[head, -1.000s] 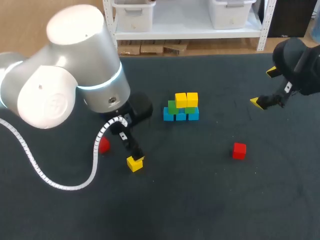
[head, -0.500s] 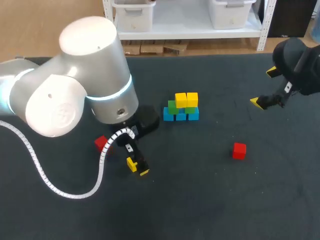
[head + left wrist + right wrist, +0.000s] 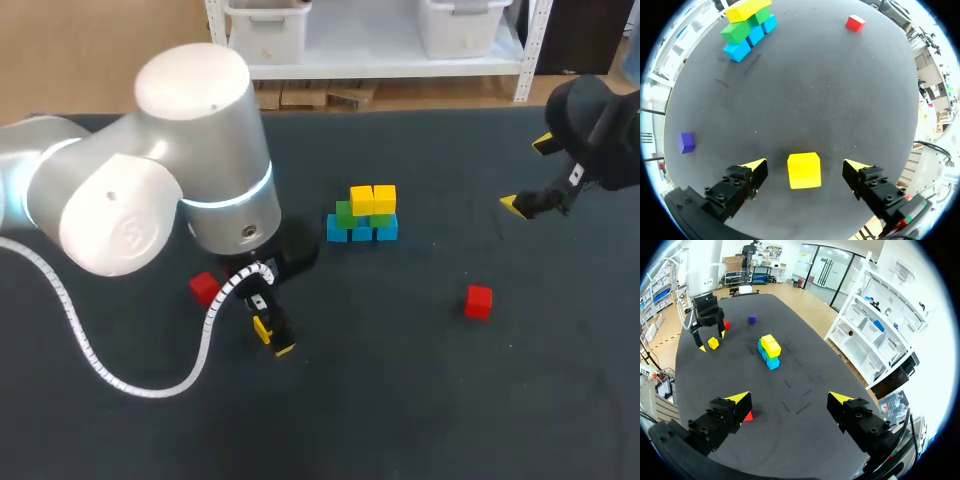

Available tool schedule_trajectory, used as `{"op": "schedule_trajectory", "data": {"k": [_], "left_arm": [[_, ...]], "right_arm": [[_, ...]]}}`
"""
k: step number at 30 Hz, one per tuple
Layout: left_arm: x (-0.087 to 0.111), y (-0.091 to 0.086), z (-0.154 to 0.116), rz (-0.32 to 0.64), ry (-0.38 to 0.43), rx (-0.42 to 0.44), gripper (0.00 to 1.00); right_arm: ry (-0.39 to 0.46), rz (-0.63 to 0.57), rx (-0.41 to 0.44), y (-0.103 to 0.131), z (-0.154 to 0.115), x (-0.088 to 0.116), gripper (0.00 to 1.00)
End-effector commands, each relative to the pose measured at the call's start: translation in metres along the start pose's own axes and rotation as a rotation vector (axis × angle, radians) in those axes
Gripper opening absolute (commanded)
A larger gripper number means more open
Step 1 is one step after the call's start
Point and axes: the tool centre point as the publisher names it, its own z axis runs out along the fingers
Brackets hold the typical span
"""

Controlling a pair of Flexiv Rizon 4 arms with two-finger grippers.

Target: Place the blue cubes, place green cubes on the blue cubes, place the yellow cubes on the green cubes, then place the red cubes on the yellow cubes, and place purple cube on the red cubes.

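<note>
Looking at the surface first: the table (image 3: pixel 430 400) has a dark, almost black matte top, with a few short faint dashes marked on it near the stack. If there's any lettering on the arms, it's too small for me to make out.

The stack sits around the middle. It's a row of three blue cubes (image 3: pixel 361 232) with green cubes (image 3: pixel 346 213) on them and two yellow cubes (image 3: pixel 373 199) side by side on top. One green is mostly tucked under a yellow.

The left gripper (image 3: pixel 273 338) is down low at the near-left part of the table with its fingers spread wide. In the left wrist view a loose yellow cube (image 3: pixel 804 170) sits right between them with clear gaps on both sides, so nothing is actually gripped.

One red cube (image 3: pixel 204 289) lies just beside the left arm. A second red cube (image 3: pixel 478 301) sits out on the right, well apart from the stack. The purple cube (image 3: pixel 686 142) is off on its own. It only shows in the wrist views, since the big left arm blocks it from the head camera.

The right gripper (image 3: pixel 790 399) hangs over the far right of the table, fingers wide apart and holding nothing.
</note>
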Motion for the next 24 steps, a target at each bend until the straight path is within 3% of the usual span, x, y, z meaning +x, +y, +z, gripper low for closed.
{"op": "schedule_trajectory", "data": {"k": [1, 3, 8, 16, 22, 24], "left_arm": [[-0.006, 0.003, 0.003, 0.007, 0.013, 0.007, 0.67], [-0.007, 0.004, 0.005, 0.012, 0.021, 0.008, 0.61], [-0.010, 0.004, 0.006, 0.027, 0.034, 0.020, 0.01], [-0.008, 0.003, 0.006, 0.043, 0.057, 0.023, 0.00], [-0.016, 0.005, 0.000, 0.235, 0.064, 0.060, 0.00], [-0.017, 0.008, -0.005, 0.287, 0.087, 0.034, 0.00]], "right_arm": [[-0.005, 0.001, 0.176, 0.003, 0.002, 0.001, 1.00], [-0.005, 0.001, 0.176, 0.003, 0.002, 0.001, 1.00], [-0.005, 0.001, 0.176, 0.003, 0.002, 0.001, 1.00], [-0.005, 0.001, 0.176, 0.003, 0.002, 0.001, 1.00], [-0.005, 0.001, 0.176, 0.003, 0.002, 0.001, 1.00], [-0.005, 0.001, 0.176, 0.003, 0.002, 0.001, 1.00]]}}
